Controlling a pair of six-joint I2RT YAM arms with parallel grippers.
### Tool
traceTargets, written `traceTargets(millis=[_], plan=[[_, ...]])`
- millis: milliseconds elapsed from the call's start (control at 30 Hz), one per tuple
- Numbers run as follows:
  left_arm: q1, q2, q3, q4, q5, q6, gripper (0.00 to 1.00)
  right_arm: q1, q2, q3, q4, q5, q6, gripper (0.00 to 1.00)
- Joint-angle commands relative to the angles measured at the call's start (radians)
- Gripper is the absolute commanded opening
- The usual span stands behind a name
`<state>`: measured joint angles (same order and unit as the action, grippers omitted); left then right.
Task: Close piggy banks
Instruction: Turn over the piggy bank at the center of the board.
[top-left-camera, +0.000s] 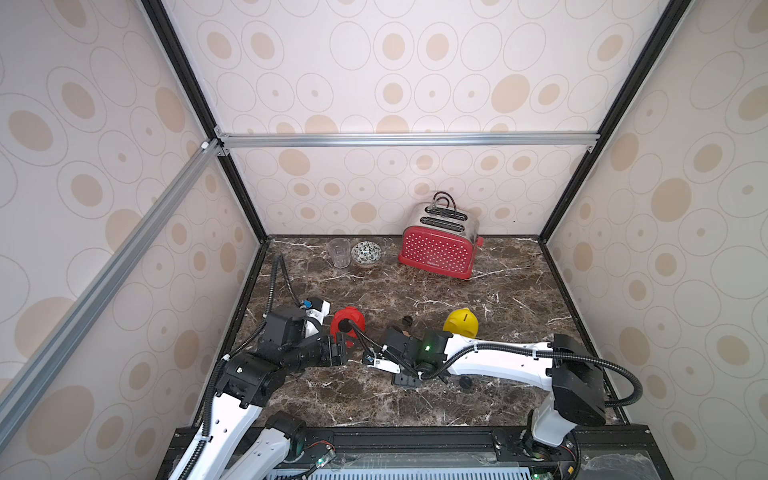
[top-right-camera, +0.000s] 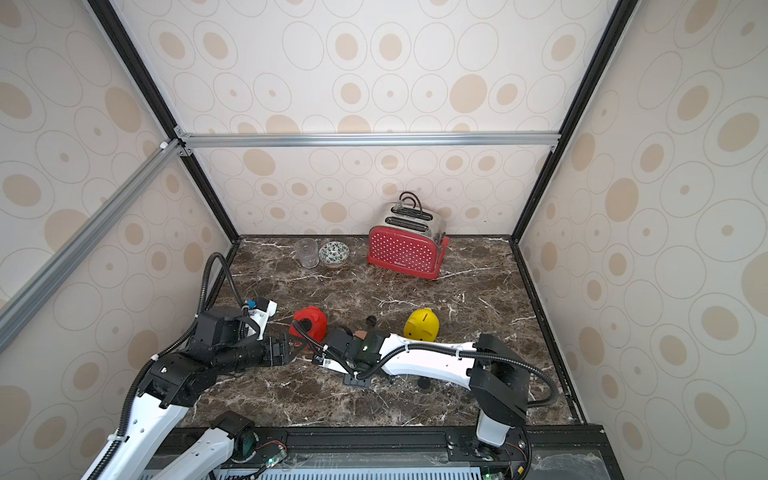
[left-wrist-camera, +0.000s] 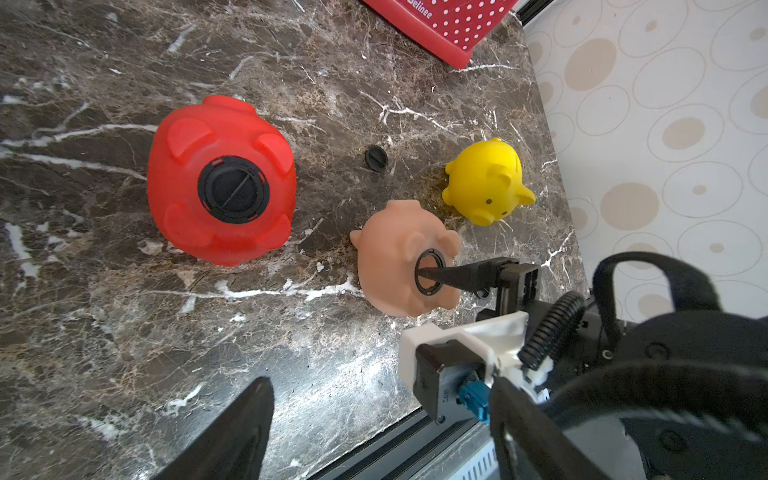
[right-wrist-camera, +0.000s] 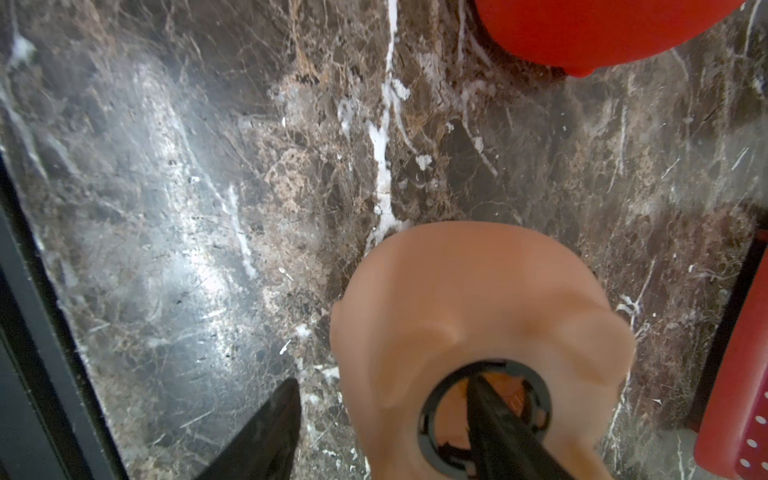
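**Right gripper** (right-wrist-camera: 382, 382): fingers spread, 1 tip inside the open belly hole of the pink piggy bank (right-wrist-camera: 478, 291), which lies belly-up between the plugged red piggy bank (left-wrist-camera: 220, 178) and the yellow piggy bank (left-wrist-camera: 486, 183); the other tip is clear. **Left gripper** (top-left-camera: 345, 341): fingers apart, empty. **Best practice:** lift the tip out straight, then seat the loose plug (left-wrist-camera: 376, 158) squarely.
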<state>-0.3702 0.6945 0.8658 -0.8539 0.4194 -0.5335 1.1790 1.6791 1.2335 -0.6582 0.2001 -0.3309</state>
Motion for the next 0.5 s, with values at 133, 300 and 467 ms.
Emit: traceTargets(millis=[133, 300, 467], plan=[[0.006, -0.008, -0.002, -0.009, -0.001, 0.020, 0.82, 0.006, -0.061, 0.051, -0.052, -0.019, -0.010, 0.66], [0.006, -0.004, -0.001, -0.009, -0.003, 0.020, 0.82, 0.005, -0.143, 0.073, -0.056, -0.039, 0.029, 0.66], [0.005, -0.006, 0.007, -0.016, -0.028, 0.021, 0.81, -0.028, -0.273, 0.051, 0.019, 0.005, 0.141, 0.66]])
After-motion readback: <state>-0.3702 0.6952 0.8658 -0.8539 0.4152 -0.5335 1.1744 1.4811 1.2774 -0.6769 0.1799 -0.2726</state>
